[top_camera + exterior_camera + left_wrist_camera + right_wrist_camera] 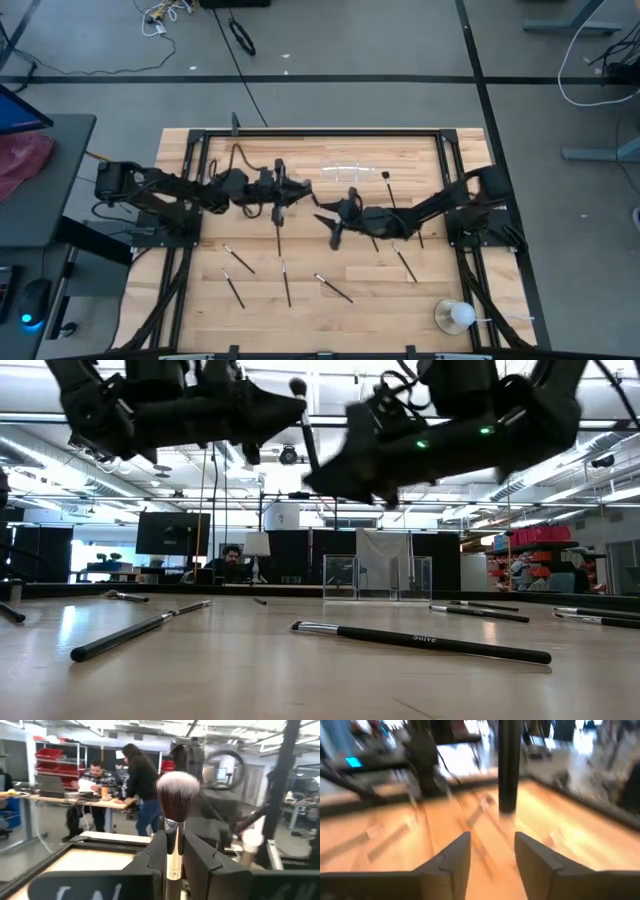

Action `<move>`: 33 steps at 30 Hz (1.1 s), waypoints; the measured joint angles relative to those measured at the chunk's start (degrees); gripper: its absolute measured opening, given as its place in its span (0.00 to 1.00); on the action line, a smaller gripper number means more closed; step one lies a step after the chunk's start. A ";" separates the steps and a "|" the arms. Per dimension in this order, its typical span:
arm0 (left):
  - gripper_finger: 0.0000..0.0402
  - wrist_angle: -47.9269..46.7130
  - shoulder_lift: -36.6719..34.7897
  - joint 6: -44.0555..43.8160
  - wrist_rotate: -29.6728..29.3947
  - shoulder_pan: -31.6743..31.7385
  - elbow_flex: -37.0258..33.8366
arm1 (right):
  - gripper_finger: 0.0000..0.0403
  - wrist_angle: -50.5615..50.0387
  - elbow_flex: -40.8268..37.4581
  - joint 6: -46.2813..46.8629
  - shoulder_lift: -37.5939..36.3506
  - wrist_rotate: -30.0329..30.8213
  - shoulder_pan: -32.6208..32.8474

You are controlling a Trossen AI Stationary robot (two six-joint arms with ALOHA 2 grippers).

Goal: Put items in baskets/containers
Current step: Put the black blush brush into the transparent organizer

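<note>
Centre of the high view, above the desk [300, 150]: left gripper [279, 212], fingers clamped on one makeup brush [176, 815], tuft showing beyond the fingertips. Right of it: right gripper [335, 237], fingers parted, nothing between them. Lower half of the desk: loose brushes [333, 288] scattered flat. Upper centre: clear organizer [352, 171]. Lower right corner: white ball-shaped object [455, 316].
</note>
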 joint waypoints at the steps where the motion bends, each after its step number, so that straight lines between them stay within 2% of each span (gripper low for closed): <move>1: 0.11 -2.53 0.42 0.53 -0.08 0.62 1.51 | 0.41 -4.29 -1.30 2.18 -2.75 1.30 0.42; 6: 0.11 -7.25 7.17 3.19 -0.07 3.84 10.35 | 0.42 -19.61 -8.92 13.23 -14.68 9.86 4.25; 11: 0.09 -7.80 17.28 3.46 -2.94 8.23 17.58 | 0.39 -14.81 -15.99 17.67 -18.78 15.90 8.74; 15: 0.05 -7.04 22.27 2.56 -5.61 11.34 20.45 | 0.38 -8.66 -18.37 17.17 -18.56 16.80 11.25; 17: 0.00 -6.69 23.99 2.43 -6.90 12.16 21.55 | 0.37 -8.53 -18.46 16.38 -18.34 16.78 11.98; 21: 0.00 -6.57 25.99 2.45 -9.03 13.08 21.91 | 0.37 -8.24 -18.42 15.41 -18.34 16.72 12.48; 29: 0.00 -6.01 26.43 2.78 -9.56 12.59 21.84 | 0.37 -7.90 -18.42 14.61 -18.34 16.74 12.47; 33: 0.00 -6.58 25.30 2.78 -7.87 12.08 21.82 | 0.37 -7.92 -18.42 14.61 -18.34 16.74 12.47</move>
